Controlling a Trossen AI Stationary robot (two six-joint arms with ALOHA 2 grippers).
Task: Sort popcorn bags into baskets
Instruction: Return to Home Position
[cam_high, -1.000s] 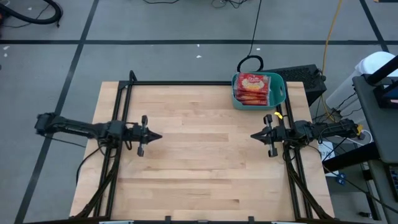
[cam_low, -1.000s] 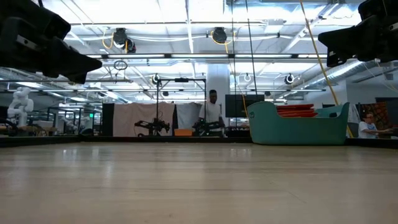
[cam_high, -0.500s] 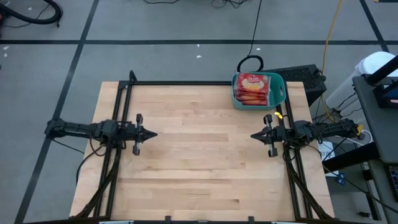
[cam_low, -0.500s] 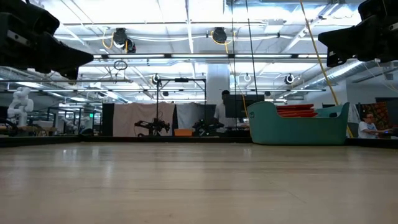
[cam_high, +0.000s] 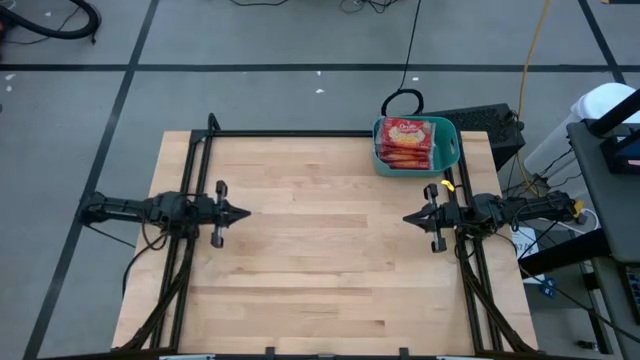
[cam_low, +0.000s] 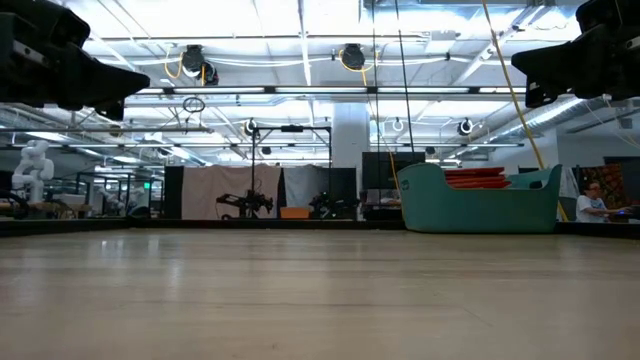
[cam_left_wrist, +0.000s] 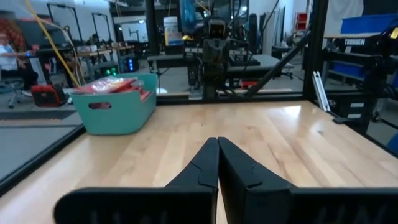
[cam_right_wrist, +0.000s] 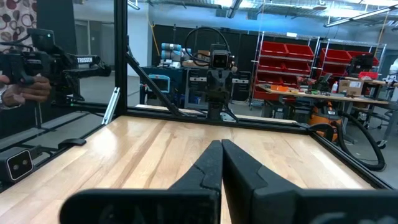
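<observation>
The teal basket (cam_high: 452, 150) stands at the table's far right corner with red popcorn bags (cam_high: 405, 142) stacked inside it; it also shows in the low view (cam_low: 480, 205) and the left wrist view (cam_left_wrist: 115, 109). My left gripper (cam_high: 243, 212) hovers shut over the table's left side, pointing level toward the right. My right gripper (cam_high: 407, 218) hovers shut over the right side, just near of the basket, pointing toward the left. In both wrist views the fingers (cam_left_wrist: 217, 163) (cam_right_wrist: 221, 163) meet with nothing between them.
The wooden tabletop (cam_high: 330, 250) lies bare between the two grippers. A black frame rail (cam_high: 300, 133) runs along the table's far edge. A person's hand holding a device (cam_right_wrist: 28, 74) shows beyond the table in the right wrist view.
My left gripper has drawn back toward the table's left edge, staying shut and level. The right arm has kept still. A person in the room behind has walked rightward and gone out of sight in the low view.
</observation>
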